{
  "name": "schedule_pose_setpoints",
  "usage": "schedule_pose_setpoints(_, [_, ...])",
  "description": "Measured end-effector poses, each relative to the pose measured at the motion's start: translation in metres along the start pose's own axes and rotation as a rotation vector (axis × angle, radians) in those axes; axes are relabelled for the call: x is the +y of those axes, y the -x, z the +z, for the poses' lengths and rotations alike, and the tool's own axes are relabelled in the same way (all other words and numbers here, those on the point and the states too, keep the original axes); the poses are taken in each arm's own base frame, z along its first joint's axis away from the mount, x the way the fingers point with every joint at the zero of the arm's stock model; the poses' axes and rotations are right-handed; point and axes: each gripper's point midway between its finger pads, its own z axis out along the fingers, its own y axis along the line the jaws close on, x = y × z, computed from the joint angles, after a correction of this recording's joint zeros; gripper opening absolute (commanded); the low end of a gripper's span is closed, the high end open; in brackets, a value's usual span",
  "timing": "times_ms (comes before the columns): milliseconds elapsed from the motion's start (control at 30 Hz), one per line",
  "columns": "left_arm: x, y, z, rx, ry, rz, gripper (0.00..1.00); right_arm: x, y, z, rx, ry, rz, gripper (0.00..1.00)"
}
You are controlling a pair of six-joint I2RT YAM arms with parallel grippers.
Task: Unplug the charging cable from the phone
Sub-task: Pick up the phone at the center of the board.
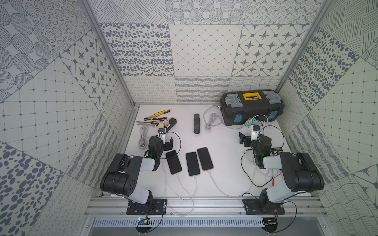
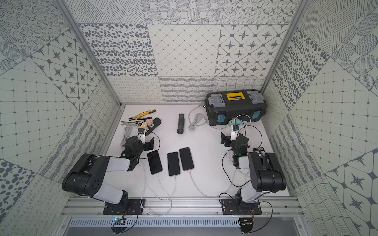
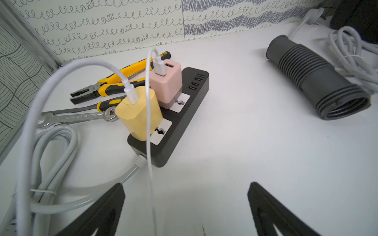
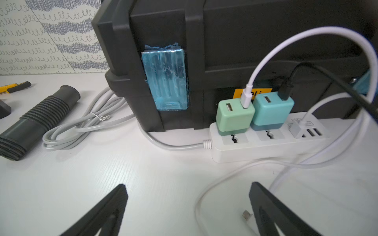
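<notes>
The left gripper (image 3: 186, 192) has its black fingers (image 3: 106, 212) spread wide with nothing in them; a thin white cable (image 3: 151, 183) runs through the gap between them. Just beyond stands a black power strip (image 3: 184, 114) carrying a yellow charger (image 3: 139, 116) and a pink charger (image 3: 167, 85), with pliers (image 3: 114, 81), a wrench (image 3: 77, 117) and a bundled grey cord (image 3: 53, 163) to one side and a ribbed grey hose (image 3: 319, 81) to the other. The right gripper (image 4: 188, 190) is equally wide and empty, a loose cable tip (image 4: 246, 215) lying just beside one finger; ahead sits a white power strip (image 4: 255, 147) with a green charger (image 4: 233, 116) and a teal charger (image 4: 270, 112), just in front of a black toolbox (image 4: 245, 40). Nearer the arm bases, side by side and face up on the white table (image 1: 225, 147), lie the phone nearest the left arm (image 1: 173, 162), the middle phone (image 1: 192, 163) and the gold-rimmed phone (image 1: 205, 159), each with a white charging cable (image 1: 196, 182) plugged into its near end; neither gripper touches any of them
</notes>
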Motion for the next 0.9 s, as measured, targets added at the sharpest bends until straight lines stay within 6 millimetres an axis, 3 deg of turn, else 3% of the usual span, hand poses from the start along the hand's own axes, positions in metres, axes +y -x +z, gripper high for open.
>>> schedule_pose_setpoints(733, [0.0000, 0.0000, 0.0000, 0.000, 0.000, 0.000, 0.98, 0.0016, 0.0001, 0.0000, 0.000, 0.010, -0.003, 0.97])
schedule_pose_setpoints(900, [0.0008, 0.0054, -0.0021, -0.015, 0.002, -0.001, 0.98, 0.0059, 0.0094, -0.0066, -0.006, 0.026, -0.014, 0.97])
